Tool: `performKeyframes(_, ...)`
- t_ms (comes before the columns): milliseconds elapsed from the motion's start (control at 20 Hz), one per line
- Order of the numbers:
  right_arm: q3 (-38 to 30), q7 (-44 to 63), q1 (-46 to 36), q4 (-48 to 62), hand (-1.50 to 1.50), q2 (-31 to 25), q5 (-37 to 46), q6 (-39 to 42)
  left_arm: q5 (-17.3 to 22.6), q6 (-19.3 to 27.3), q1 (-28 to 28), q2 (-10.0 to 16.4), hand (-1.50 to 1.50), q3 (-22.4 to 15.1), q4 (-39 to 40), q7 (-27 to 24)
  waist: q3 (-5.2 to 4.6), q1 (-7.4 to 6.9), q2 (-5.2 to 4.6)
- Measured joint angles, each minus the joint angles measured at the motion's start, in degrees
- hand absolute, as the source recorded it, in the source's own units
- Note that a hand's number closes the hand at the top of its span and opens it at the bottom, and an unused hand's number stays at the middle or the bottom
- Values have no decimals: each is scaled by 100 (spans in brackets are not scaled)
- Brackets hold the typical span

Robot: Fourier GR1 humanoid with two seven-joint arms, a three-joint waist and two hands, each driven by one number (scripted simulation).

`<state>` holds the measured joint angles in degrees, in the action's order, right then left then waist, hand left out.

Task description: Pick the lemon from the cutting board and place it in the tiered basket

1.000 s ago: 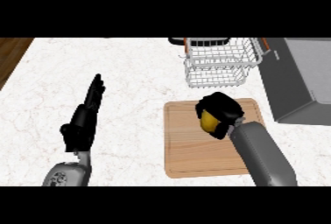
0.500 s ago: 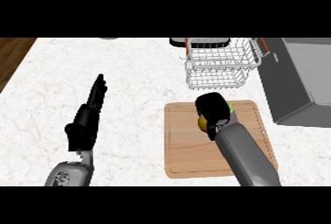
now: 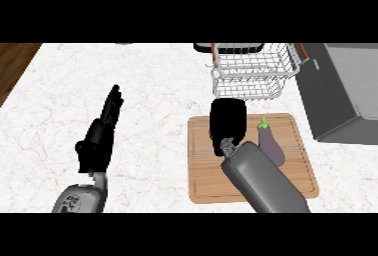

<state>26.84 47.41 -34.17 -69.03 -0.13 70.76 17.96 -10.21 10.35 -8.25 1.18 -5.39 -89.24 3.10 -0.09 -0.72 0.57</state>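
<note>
On the table (image 3: 148,75), left across the cutting board (image 3: 207,182), the right hand (image 3: 227,122) had moved, uncovering an eggplant (image 3: 272,147). Its fingers were curled shut, now hiding the lemon, which was probably lifted inside them.

Lemon hidden in robot hand (image 3: 227,125) over wooden cutting board (image 3: 203,175) — white wire tiered basket (image 3: 249,85) just beyond.

Eggplant (image 3: 272,146): lying lengthwise, its green stem pointing toward the far side.
Counter (image 3: 155,75): spreading white and marbled across the view.
Grey box (image 3: 343,95): sitting at the right edge.
Wooden floor (image 3: 15,60): showing upper left.
</note>
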Motion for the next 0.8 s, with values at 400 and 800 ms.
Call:
performKeyframes(400,-49,1013,-1031,-1807,150,-52,-448,812,163,-139,-20,164,0,206,-81,78,3,65,1)
performKeyframes(800,-913,1127,-1934,-2525,150,-78,-791,1529,79,-94,64,94,0,112,-123,46,3,65,-13)
